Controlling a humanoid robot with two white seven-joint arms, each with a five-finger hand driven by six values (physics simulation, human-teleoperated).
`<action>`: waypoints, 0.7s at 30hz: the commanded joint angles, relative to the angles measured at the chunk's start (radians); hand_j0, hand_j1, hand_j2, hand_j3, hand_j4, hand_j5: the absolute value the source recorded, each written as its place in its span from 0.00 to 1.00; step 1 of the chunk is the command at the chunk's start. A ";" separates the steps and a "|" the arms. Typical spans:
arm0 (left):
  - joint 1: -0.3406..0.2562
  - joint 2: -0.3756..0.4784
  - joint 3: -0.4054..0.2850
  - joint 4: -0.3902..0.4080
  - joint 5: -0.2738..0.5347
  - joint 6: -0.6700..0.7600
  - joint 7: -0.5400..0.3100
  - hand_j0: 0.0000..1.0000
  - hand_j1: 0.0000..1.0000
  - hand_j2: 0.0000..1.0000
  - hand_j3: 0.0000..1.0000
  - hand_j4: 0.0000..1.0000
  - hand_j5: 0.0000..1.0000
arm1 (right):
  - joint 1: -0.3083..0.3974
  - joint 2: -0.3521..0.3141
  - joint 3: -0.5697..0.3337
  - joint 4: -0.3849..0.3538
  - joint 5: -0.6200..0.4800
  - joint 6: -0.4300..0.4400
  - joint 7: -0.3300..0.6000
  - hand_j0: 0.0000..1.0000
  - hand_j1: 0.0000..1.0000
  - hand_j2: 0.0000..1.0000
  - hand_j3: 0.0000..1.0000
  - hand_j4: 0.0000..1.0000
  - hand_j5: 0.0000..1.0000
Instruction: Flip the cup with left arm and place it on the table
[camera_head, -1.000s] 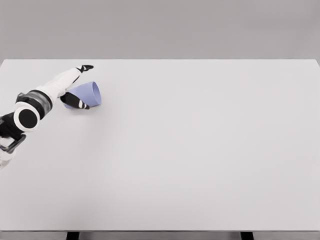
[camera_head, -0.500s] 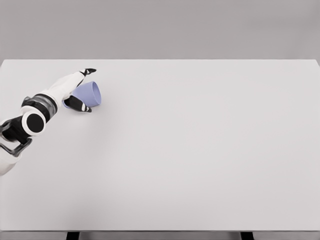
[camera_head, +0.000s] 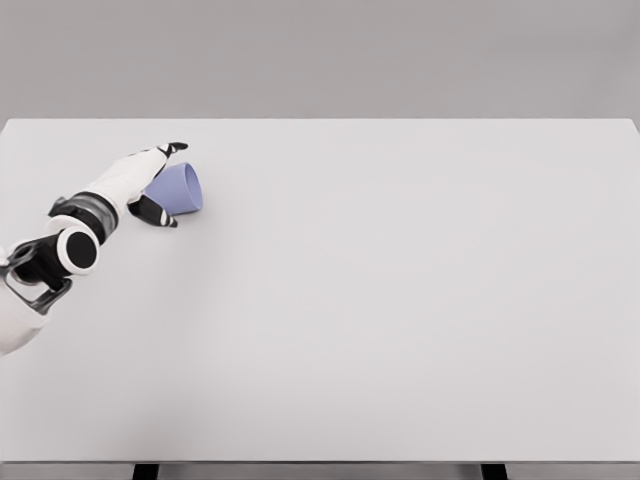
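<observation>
**A:** Head view, looking down on a wide white table (camera_head: 400, 300). What is the hand doing?

**B:** The left hand (camera_head: 150, 185) reaches in from the lower left on a white arm with black joints. It is open around a pale blue cup (camera_head: 183, 188). One black-tipped finger (camera_head: 173, 148) points out past the cup's far side, and another dark fingertip (camera_head: 160, 213) curls along the near side, so the cup sits between them. The hand is spread open, not yet closed in a grasp.

**A:** How does the cup lie?

**B:** On its side, its wide rim facing right and its narrow base toward the palm. Its lower wall rests on the tabletop.

**A:** Where on the table is this?

**B:** In the far left corner area, near the back edge and fairly near the left edge.

**A:** And the room around it?

**B:** The tabletop stretches bare to the right and toward the viewer, a long open surface reaching to the right edge and front edge. Two dark table legs (camera_head: 146, 471) show beneath the front edge.
</observation>
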 joint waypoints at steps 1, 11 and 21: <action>0.000 -0.012 0.000 0.017 -0.007 -0.001 0.001 1.00 1.00 1.00 1.00 1.00 1.00 | 0.000 0.000 0.000 0.000 0.000 0.000 0.000 1.00 1.00 1.00 1.00 1.00 1.00; -0.017 -0.035 0.000 0.061 -0.007 -0.001 0.001 1.00 1.00 1.00 1.00 1.00 1.00 | 0.000 0.000 0.000 0.000 0.000 0.000 0.000 1.00 1.00 1.00 1.00 1.00 1.00; -0.023 -0.065 -0.005 0.107 -0.007 -0.001 0.001 1.00 1.00 1.00 1.00 1.00 1.00 | 0.000 0.000 0.000 0.000 0.000 0.000 0.000 1.00 1.00 1.00 1.00 1.00 1.00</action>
